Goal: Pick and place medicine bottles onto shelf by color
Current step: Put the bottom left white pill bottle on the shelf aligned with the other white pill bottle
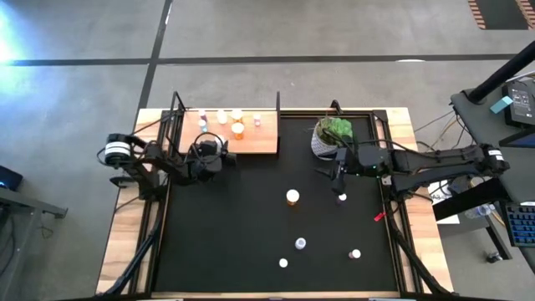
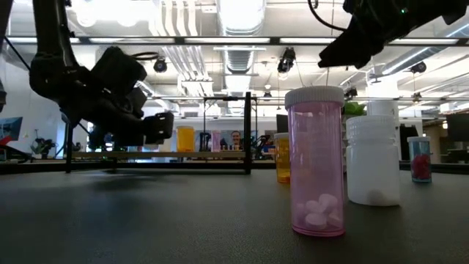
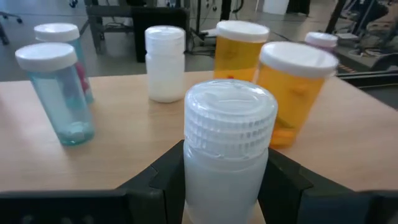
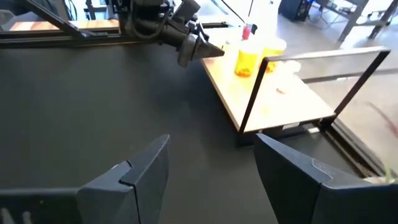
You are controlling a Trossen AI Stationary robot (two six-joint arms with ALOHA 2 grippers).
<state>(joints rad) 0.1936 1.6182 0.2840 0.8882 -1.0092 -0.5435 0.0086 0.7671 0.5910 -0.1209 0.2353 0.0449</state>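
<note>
My left gripper (image 1: 216, 156) is at the near edge of the shelf (image 1: 251, 142), a light-wood board with black posts, and is shut on a white bottle (image 3: 229, 134). Blue-tinted (image 3: 57, 93), white (image 3: 165, 62), orange (image 3: 292, 93) and pink-capped (image 3: 321, 40) bottles stand on the board beyond it. My right gripper (image 1: 338, 177) is open and empty above the black mat, just far of a small blue-tinted bottle (image 1: 342, 197). An orange bottle (image 1: 292, 196) and three more small bottles (image 1: 300, 243) stand upright on the mat. My left gripper pinches the white bottle's body below its ribbed cap (image 3: 229, 177) between its two fingers, one on each side. The fingers come roughly level from the table's near-left side. The bottle stands upright in the hold; the gripper hides its base, so whether it rests on the board cannot be told.
A white pot with a green plant (image 1: 330, 134) stands right of the shelf, close behind my right gripper. A small red object (image 1: 378, 216) lies near the mat's right edge. The mat's left half (image 1: 217, 226) holds no objects.
</note>
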